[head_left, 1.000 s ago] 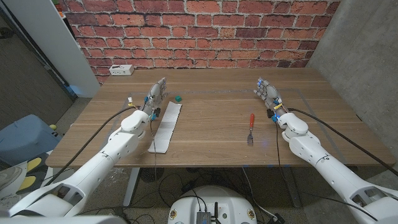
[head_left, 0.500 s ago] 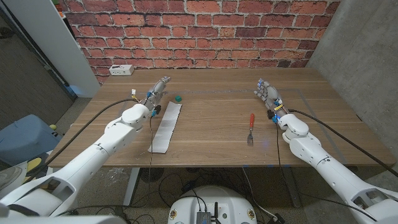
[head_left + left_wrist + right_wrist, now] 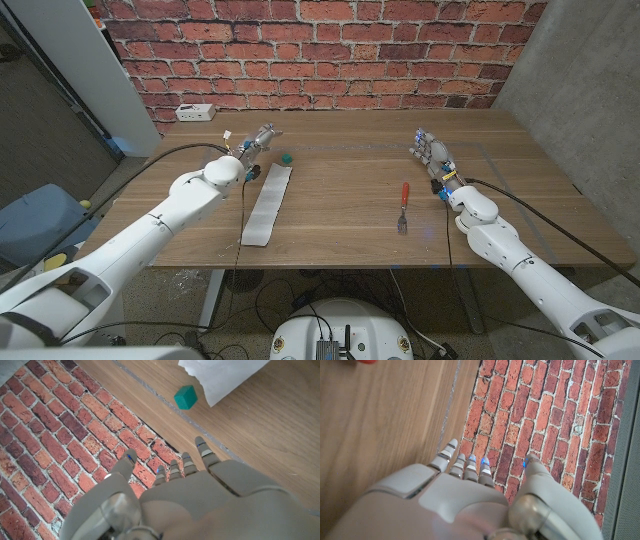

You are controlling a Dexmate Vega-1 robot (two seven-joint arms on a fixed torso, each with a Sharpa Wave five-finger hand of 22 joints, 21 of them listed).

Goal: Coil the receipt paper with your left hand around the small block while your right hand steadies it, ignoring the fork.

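A long white strip of receipt paper (image 3: pixel 267 202) lies flat on the wooden table, left of centre. Its far end (image 3: pixel 220 375) is close to a small green block (image 3: pixel 286 158) (image 3: pixel 185 397). My left hand (image 3: pixel 260 139) (image 3: pixel 185 495) hovers open just left of the block and the paper's far end, fingers apart, holding nothing. On the table's right side my right hand (image 3: pixel 430 150) (image 3: pixel 465 495) is open and empty, well away from the block.
A fork with a red handle (image 3: pixel 404 206) lies right of centre, near my right arm. A white power strip (image 3: pixel 195 113) sits at the table's far left corner. A brick wall (image 3: pixel 320 50) stands behind the table.
My left hand has moved farther from me and a little right, toward the green block. The paper, block, fork and right hand stay put.
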